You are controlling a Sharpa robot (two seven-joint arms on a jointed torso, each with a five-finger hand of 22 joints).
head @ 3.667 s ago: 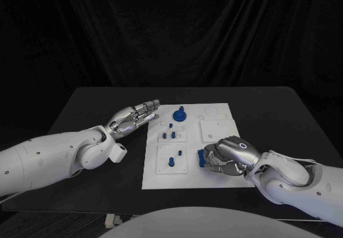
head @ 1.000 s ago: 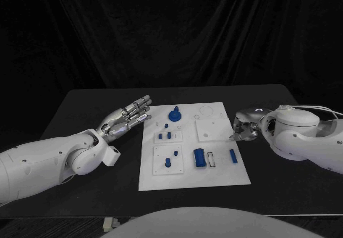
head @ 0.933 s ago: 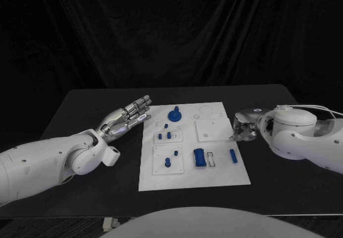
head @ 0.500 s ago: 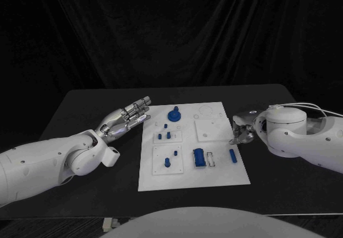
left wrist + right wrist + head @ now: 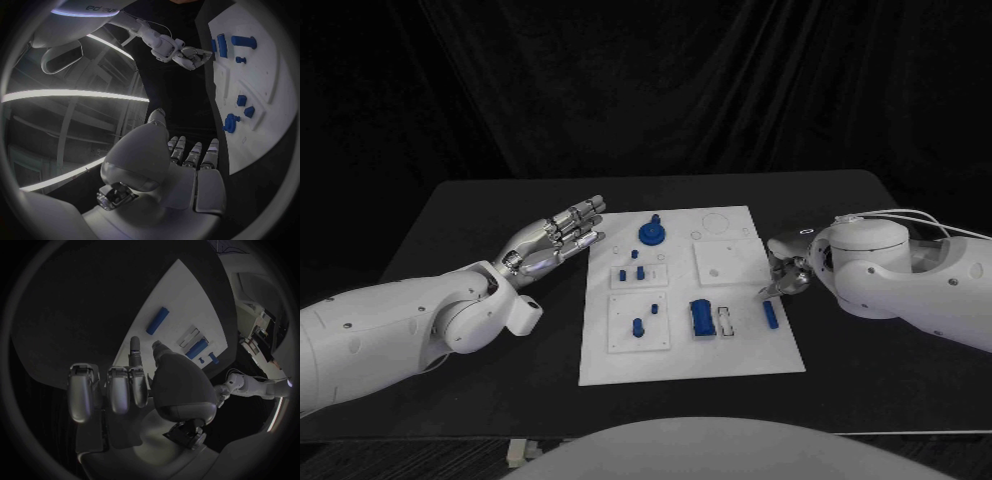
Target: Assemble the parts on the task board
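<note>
1. My left hand (image 5: 560, 238) floats just beside the left edge of the task board (image 5: 733, 355). Its fingers are straight and spread, and it holds nothing.
2. The task board lies flat in the middle of the black table (image 5: 473, 215). Bare table runs along every side of the board.
3. Near the board's far edge stands a round blue part with a knob (image 5: 652, 233). Closer to me, small blue pegs (image 5: 638, 271) stand in a raised white square on the board's left half.
4. Nearer still on that left half is a blue peg piece (image 5: 640, 325) in another white square.
5. To the right of it, a thick blue block (image 5: 701, 318) lies right beside a white slot, and a thin blue bar (image 5: 769, 314) lies alone near the board's right edge.
6. My right hand (image 5: 788, 270) hangs at the board's right edge, just past the thin blue bar. Its fingers are curled in, and it holds nothing.
</note>
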